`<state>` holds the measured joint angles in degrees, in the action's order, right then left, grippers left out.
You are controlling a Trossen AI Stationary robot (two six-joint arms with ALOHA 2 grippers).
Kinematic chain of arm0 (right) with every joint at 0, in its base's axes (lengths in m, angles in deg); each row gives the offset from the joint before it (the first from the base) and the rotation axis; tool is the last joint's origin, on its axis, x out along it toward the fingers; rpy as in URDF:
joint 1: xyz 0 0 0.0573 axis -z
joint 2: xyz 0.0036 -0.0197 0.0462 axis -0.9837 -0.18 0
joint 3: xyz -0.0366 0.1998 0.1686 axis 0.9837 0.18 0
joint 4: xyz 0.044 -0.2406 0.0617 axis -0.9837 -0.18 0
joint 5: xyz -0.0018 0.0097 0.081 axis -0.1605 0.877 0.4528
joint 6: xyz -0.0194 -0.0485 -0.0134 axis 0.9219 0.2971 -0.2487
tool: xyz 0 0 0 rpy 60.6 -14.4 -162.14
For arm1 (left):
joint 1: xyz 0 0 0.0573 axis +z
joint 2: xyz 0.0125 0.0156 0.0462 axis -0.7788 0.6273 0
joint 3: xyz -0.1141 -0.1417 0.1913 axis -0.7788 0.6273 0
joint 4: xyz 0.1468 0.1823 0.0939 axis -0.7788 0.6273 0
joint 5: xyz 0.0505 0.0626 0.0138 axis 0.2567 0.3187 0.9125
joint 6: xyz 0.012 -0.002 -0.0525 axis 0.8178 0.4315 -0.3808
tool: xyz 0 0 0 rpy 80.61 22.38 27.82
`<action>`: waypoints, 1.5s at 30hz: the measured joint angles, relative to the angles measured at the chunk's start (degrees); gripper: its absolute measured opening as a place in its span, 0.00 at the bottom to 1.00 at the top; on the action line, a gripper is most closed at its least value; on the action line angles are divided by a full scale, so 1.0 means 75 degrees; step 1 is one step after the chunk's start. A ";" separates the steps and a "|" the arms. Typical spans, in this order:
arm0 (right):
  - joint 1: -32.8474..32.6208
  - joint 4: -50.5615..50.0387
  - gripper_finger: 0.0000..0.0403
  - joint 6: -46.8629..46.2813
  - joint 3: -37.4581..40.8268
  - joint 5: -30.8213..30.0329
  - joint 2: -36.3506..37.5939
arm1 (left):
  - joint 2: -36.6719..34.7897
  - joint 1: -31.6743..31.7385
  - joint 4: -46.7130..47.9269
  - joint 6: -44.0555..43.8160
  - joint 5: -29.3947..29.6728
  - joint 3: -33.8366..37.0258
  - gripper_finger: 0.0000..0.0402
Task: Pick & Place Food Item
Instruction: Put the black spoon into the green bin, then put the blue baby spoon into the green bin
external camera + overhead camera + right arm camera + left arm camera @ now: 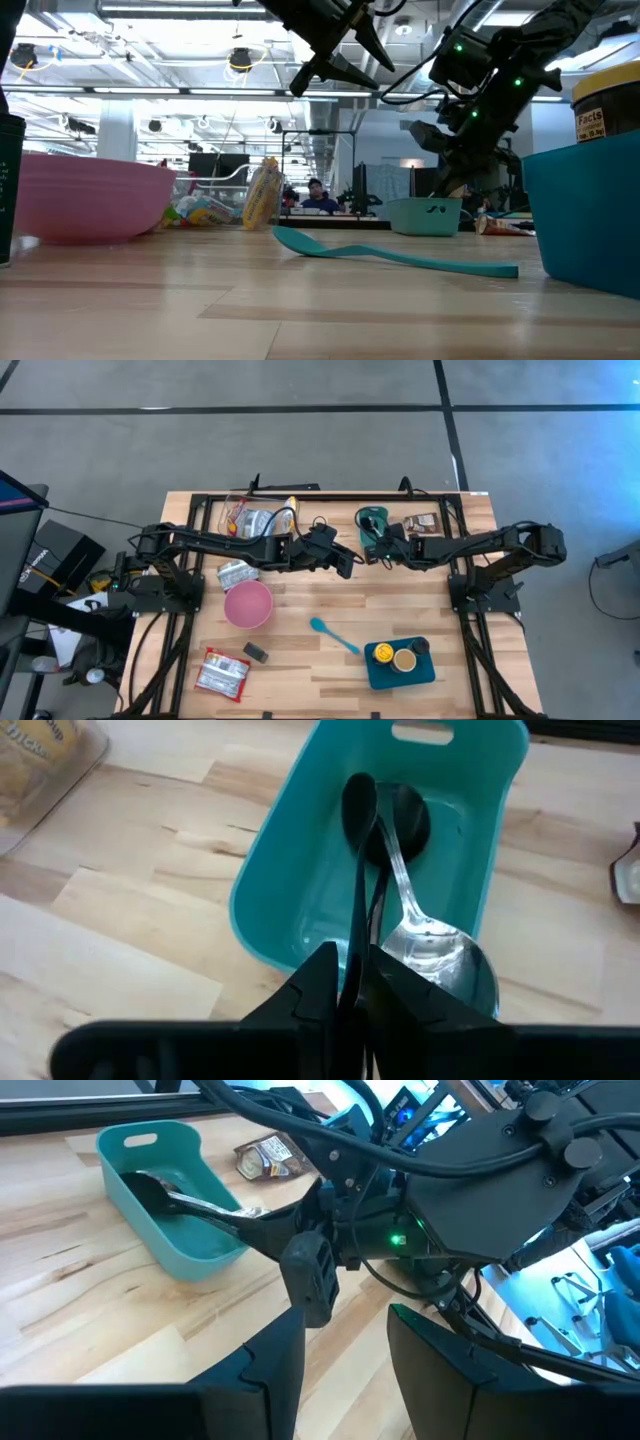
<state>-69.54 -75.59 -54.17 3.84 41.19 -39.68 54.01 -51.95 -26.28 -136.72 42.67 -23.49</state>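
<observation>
Two arms are seen mid-table, grippers near each other. Right gripper (352,982) is hung over the teal bin (290,850) at the table's far side, fingers clamped on a black utensil (358,860) whose head lies in the bin beside a metal spoon (425,935). Left gripper (345,1335) is held just beside it w/ jaws apart, nothing between. Food pkts are left on the table: red snack packet (222,673) at near-left, brown packet (423,522) by the bin.
</observation>
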 joint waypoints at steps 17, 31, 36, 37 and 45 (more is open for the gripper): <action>0.0048 -0.0386 0.11 0.0206 0.0000 0.0176 0.0586 | 0.0000 0.0000 0.0003 -0.0001 0.0009 0.0000 0.35; 0.0294 -0.1087 0.14 0.0275 0.0000 0.0482 0.0922 | 0.0000 0.0000 0.0003 -0.0001 0.0038 0.0000 0.35; 0.0361 -0.1086 0.20 0.0301 -0.0003 0.0547 0.0998 | 0.0000 0.0002 0.0003 -0.0001 0.0035 0.0000 0.35; 0.0393 -0.1072 0.21 0.0332 -0.0003 0.0549 0.1005 | 0.0000 0.0001 0.0003 -0.0001 0.0035 0.0000 0.35; 0.0535 -0.1587 0.24 0.0943 -0.0436 0.0710 0.1003 | 0.0000 0.0001 0.0003 -0.0001 0.0029 0.0000 0.35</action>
<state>-65.53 -87.49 -47.10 0.57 46.52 -32.16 54.01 -51.94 -26.25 -136.72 42.89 -23.49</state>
